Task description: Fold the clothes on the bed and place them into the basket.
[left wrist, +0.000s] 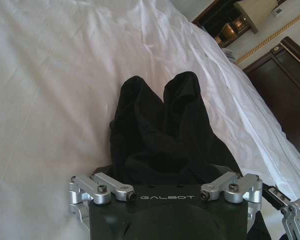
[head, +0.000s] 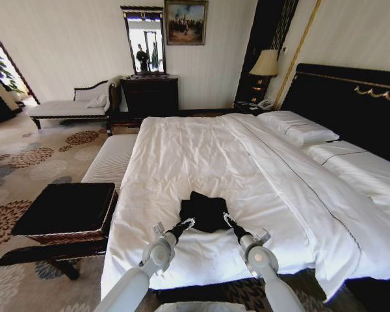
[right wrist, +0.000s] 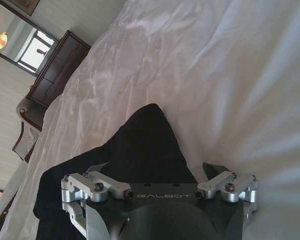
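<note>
Off to the left on a dark wooden bench stands the basket (head: 65, 211) with its flat black top, beside the bed (head: 247, 169). The left hand (head: 187, 223) and the right hand (head: 227, 220) both reach into the near edge of the bunched black T-shirt (head: 205, 209); their fingers are wide open. The T-shirt lies crumpled on the white duvet near the foot.

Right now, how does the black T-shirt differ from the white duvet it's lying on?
The black T-shirt is dark and bunched into a small crumpled heap; the white duvet is pale and spread nearly flat. The T-shirt covers only a patch near the foot of the bed, while the duvet covers most of it. The left pincer and right pincer meet the T-shirt's near edge. Both are soft fabric.
</note>
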Tool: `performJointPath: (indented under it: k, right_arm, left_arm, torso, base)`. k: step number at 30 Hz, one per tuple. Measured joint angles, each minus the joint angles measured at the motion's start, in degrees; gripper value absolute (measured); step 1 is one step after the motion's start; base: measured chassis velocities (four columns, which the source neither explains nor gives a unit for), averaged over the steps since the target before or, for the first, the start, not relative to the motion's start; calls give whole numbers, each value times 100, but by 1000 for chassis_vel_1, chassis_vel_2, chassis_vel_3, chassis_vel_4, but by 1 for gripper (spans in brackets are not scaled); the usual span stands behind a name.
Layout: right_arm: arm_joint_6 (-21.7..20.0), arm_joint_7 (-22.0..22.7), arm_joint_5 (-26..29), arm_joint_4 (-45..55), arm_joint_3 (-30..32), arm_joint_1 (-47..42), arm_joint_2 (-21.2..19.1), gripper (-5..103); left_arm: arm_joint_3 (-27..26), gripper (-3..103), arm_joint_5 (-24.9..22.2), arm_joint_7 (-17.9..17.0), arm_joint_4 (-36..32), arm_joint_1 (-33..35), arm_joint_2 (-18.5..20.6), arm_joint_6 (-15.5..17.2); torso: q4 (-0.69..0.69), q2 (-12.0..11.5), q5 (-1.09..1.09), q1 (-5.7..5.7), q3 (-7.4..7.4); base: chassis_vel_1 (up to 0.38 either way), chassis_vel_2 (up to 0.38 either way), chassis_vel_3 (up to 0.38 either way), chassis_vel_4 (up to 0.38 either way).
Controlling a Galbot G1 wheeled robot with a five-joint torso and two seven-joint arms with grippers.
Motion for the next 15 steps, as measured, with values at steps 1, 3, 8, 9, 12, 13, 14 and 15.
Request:
performJointPath:
  k: [1,3,8,9,12,13,14,15]
  right_arm:
    - [-3,-1,4,-6,-21,3,6,100]
    - [-5,-4,20,-37,-52,28,21,100]
    - [-8,-8,32,-75,-130,101,61,97]
    - [-8,-8,32,-75,-130,101,61,97]
    - [0,-14,11,-149,-196,191,93,87]
    - [2,-14,11,-149,-209,204,95,82]
    - [2,-14,11,-149,-209,204,95,82]
    - [4,-14,7,-149,-227,215,95,76]
  left_arm:
    - [6,100,13,1,53,-10,-36,0]
    - [24,100,80,9,200,-57,-149,-2]
    - [46,99,256,73,398,-135,-266,-33]
    - [46,99,256,73,398,-135,-266,-33]
    - [53,85,367,81,427,-155,-307,-71]
    - [55,85,382,81,419,-156,-318,-74]
    - [55,85,382,81,419,-156,-318,-74]
    - [60,80,401,81,401,-158,-331,-79]
  torso:
    - [0,0,0,0,0]
    - [0,0,0,-1,0]
    - [0,0,0,-1,0]
    - [0,0,0,-1,0]
    - [0,0,0,-1,0]
    - [0,0,0,-1,0]
    - [0,0,0,-1,0]
    - [0,0,0,-1,0]
  base:
    - [0,0,0,0]
    - [0,0,0,0]
    - [0,0,0,0]
    - [0,0,0,0]
    - [0,0,0,0]
    - [0,0,0,0]
    - [0,0,0,0]
    - [0,0,0,0]
